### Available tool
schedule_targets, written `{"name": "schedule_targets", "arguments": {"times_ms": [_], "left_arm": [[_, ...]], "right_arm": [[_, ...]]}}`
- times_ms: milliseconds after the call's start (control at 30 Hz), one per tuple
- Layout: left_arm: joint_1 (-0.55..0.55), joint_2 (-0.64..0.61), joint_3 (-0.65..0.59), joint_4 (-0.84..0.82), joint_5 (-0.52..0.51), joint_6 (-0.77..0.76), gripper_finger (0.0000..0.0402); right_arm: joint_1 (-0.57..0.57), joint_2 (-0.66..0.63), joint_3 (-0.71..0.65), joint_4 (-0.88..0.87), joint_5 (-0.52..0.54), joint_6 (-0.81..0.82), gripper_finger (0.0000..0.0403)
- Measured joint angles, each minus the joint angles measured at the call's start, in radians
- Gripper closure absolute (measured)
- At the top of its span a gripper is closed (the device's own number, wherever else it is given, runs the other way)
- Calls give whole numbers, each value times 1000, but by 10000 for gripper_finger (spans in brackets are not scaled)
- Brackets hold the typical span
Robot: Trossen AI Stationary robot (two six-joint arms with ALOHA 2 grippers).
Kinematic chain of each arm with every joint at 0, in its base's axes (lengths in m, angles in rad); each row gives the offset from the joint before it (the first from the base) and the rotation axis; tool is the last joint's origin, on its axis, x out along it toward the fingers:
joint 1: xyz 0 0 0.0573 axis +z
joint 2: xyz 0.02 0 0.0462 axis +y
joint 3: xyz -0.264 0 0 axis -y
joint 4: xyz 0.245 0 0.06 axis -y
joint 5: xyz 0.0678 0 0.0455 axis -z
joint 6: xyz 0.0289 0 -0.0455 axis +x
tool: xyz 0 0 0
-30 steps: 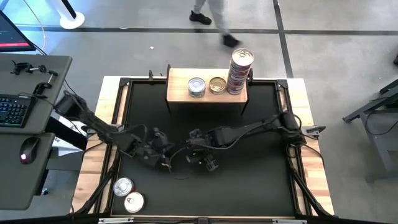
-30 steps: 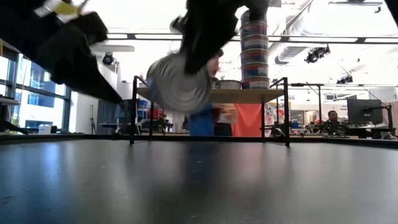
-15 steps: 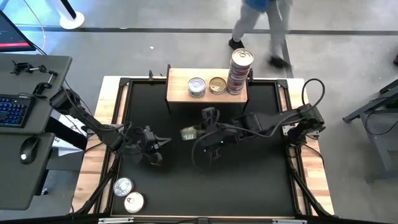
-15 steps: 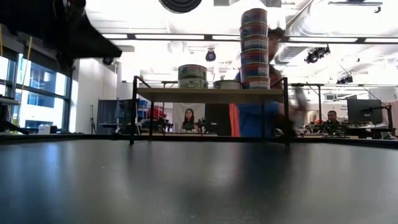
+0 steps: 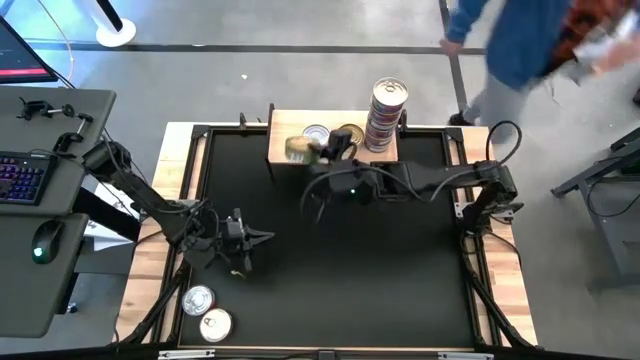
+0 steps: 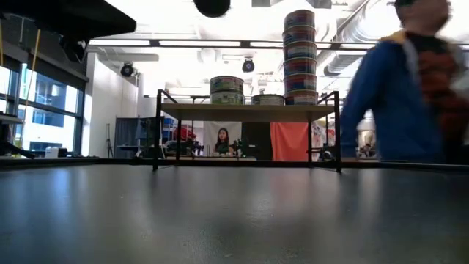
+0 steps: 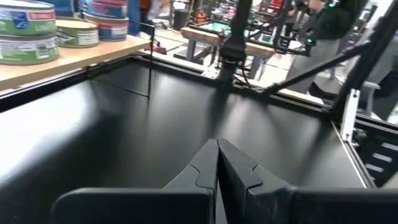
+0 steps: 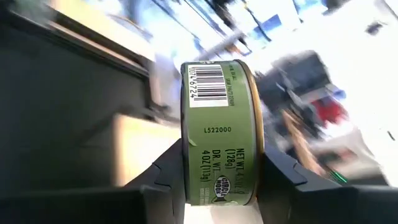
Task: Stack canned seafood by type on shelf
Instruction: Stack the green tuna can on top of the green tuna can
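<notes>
The right gripper (image 5: 305, 150) is clamping a green-labelled tin (image 8: 219, 132) high above the shelf (image 5: 281, 135). The closed, empty left gripper (image 5: 262, 237) is resting over the black tabletop (image 5: 380, 260). Beyond, a person in blue (image 6: 399, 103) is passing.

We see the shelf (image 5: 283, 128) at the table's (image 5: 400, 270) far edge, bearing two-tin stack (image 6: 226, 89), single tin (image 5: 350, 136) and tall stack (image 5: 386, 116) toward its right end. Two tins (image 5: 207, 311) lie near the front left corner.
</notes>
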Motion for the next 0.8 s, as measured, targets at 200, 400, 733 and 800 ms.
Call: {"name": "schedule_targets", "arguments": {"times_ms": [200,400,733,800], "left_arm": [[-29,0,0,-14,58,0,401],[-29,0,0,-38,73,8,401],[-21,0,0,-43,-22,9,401],[-19,0,0,-42,-32,8,401]], "right_arm": [[-56,2,0,-183,216,92,286],[-124,22,-18,-480,189,288,286],[-199,29,-171,-425,185,175,286],[-208,30,-196,-399,184,141,286]]}}
